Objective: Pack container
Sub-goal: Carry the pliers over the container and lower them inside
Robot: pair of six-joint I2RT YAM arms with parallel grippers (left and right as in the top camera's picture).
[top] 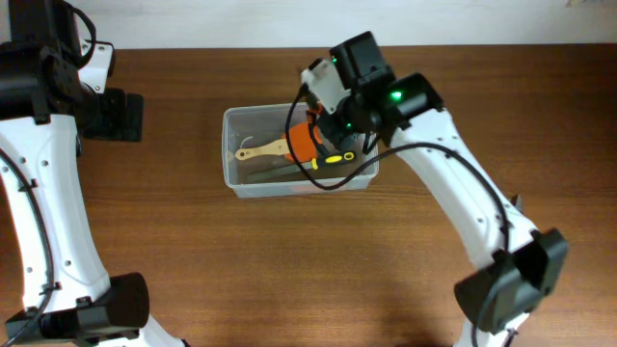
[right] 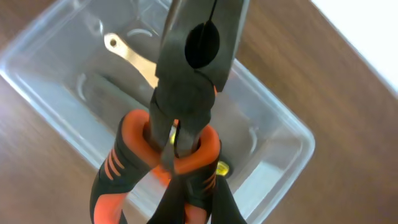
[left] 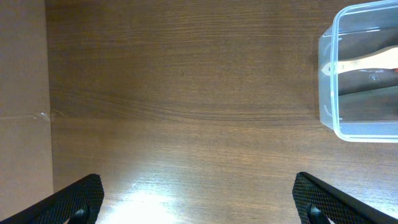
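Closest in the right wrist view, the right gripper [right: 180,165] is seen with its fingers clamped together on the orange-and-black handles of a pair of pliers [right: 186,56]. The pliers are held with the long axis running from the bottom centre of the frame up to the top centre, the black head pointing away from the fingers and down. Directly beyond that head lies the container [right: 305,138], its long axis slanting from the upper left of the frame to the lower right, so that the pliers cross it at an angle. The head reaches across the back rim of the bin, not over its open middle. Already lying in the container are a pale wooden-handled tool [right: 127,53] towards the upper left and a yellow-and-black handled tool [right: 221,167] just beside the orange grips. A release, it is judged, depends only on the pliers being low enough, inside the rim and clear of those two. Farther off, the left gripper [left: 199,202] is held with its fingers wide apart over bare table [left: 186,93], well away from the container, which sits at the upper right edge of its view. The right arm is by far the nearer one.
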